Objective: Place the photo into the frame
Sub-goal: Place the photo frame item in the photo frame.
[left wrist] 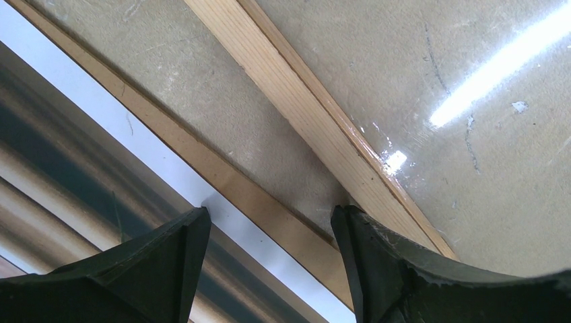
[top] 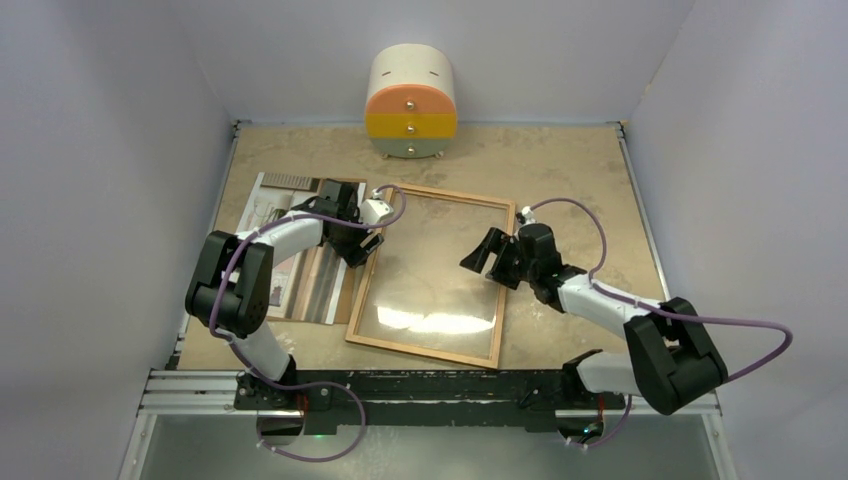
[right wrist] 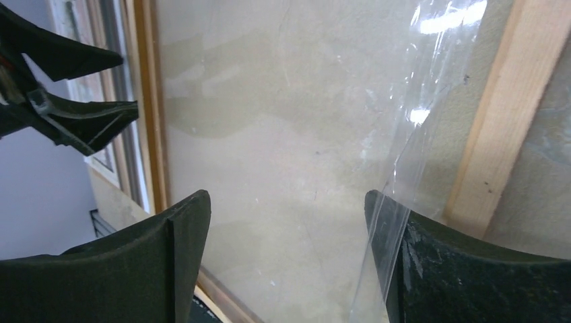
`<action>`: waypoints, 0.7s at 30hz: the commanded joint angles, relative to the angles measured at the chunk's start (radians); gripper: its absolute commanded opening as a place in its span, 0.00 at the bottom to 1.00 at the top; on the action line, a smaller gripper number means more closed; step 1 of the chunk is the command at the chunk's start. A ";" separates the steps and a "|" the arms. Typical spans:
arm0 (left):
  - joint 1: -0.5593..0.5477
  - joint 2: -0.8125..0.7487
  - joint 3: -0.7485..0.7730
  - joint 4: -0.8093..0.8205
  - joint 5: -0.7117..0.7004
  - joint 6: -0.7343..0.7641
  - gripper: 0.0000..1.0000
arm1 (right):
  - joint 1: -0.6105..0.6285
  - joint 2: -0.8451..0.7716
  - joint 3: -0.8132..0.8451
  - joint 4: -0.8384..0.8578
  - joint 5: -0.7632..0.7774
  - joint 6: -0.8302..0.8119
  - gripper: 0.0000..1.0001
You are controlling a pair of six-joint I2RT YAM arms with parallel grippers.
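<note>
Your left tool (left wrist: 269, 214) hangs open and empty over the edge of the photo (left wrist: 74, 155), likely so you can pinch it, while your right tool (right wrist: 286, 198) hangs open and empty above the frame (right wrist: 512, 101).

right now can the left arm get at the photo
Probably yes. The left gripper hangs open over the gap between the photo and the frame, one finger above the photo's edge. Nothing lies on the photo, but it sits flat on a brown board, so pinching it may be fiddly.
</note>
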 commanded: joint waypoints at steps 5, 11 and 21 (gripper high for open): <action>-0.009 -0.004 -0.003 -0.020 0.027 0.008 0.73 | 0.003 0.027 0.084 -0.151 0.071 -0.085 0.89; -0.009 -0.002 -0.001 -0.022 0.025 0.010 0.73 | 0.003 0.018 0.131 -0.238 0.124 -0.110 0.96; -0.009 0.002 0.005 -0.022 0.020 0.011 0.73 | 0.003 0.022 0.198 -0.338 0.172 -0.133 0.98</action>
